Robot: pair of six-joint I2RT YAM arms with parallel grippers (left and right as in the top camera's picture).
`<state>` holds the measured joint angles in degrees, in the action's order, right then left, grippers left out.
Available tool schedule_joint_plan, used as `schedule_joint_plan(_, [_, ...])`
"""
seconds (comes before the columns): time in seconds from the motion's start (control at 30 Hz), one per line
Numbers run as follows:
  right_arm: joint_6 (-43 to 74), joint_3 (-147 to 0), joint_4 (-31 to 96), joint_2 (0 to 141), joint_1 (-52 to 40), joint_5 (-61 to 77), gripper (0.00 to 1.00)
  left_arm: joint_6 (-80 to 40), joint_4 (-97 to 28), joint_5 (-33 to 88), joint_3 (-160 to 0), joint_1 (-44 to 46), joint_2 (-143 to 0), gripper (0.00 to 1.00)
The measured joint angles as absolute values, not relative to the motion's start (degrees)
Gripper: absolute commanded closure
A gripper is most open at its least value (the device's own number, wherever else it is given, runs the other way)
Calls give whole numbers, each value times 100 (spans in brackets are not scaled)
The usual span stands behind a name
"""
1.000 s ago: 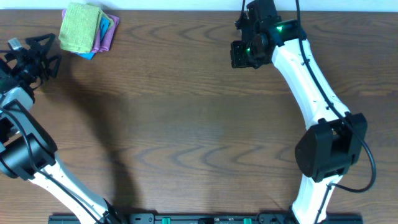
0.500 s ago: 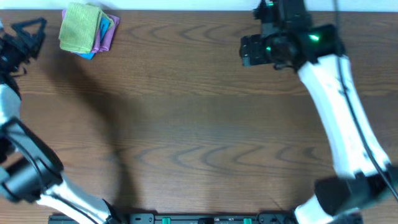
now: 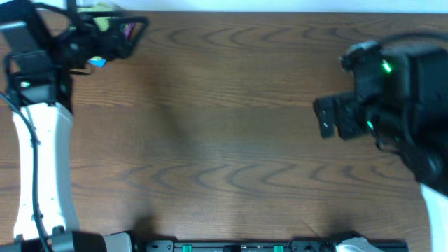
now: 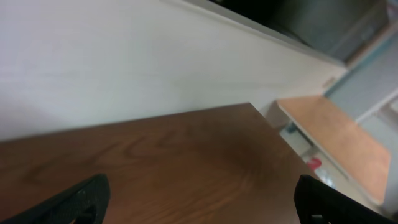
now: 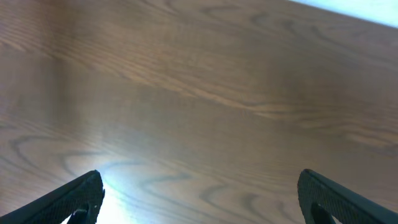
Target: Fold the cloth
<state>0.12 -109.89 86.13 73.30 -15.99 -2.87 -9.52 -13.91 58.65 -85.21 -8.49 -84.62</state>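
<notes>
In the overhead view only a sliver of the lime-green cloth (image 3: 103, 8) shows at the far left corner of the table, folded on a small stack; the left arm covers most of it. My left gripper (image 3: 130, 33) hangs over that stack, open, with nothing between its fingers. In the left wrist view the left gripper (image 4: 202, 200) has its fingertips (image 4: 87, 198) wide apart over bare wood. My right gripper (image 3: 324, 117) hovers open above the table's right side, far from the cloth. The right wrist view shows the right gripper (image 5: 202, 194) with only wood grain between its jaws.
Bits of a purple cloth (image 3: 129, 30) and a blue cloth (image 3: 97, 63) peek out from under the left arm, in the same stack. The brown wooden table (image 3: 224, 140) ends at a white wall along the back. A second table (image 4: 336, 140) stands beyond the far corner.
The left arm has swung in over the cloth stack, hiding most of it. The right arm has drawn back from the far middle to the right side, and its gripper has opened.
</notes>
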Motion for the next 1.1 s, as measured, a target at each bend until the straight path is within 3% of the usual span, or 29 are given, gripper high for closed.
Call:
schedule_joint_plan(0.23, [-58,-10989,8700,6751,-1599,-456,1,-792,-1470,5463,-8521,16,-8235,4])
schedule_joint_plan(0.83, [-69,-10989,8700,6722,-1597,-475,1,-600,-1778,5148,-8521,25,-8232,4])
schedule_joint_plan(0.97, [-69,-10989,8700,6722,-1597,-478,1,222,-3044,4032,-8488,-222,-7900,5])
schedule_joint_plan(1.1, [-69,-10989,8702,6722,-1599,-478,1,967,-4460,2292,-8322,-215,-6571,5])
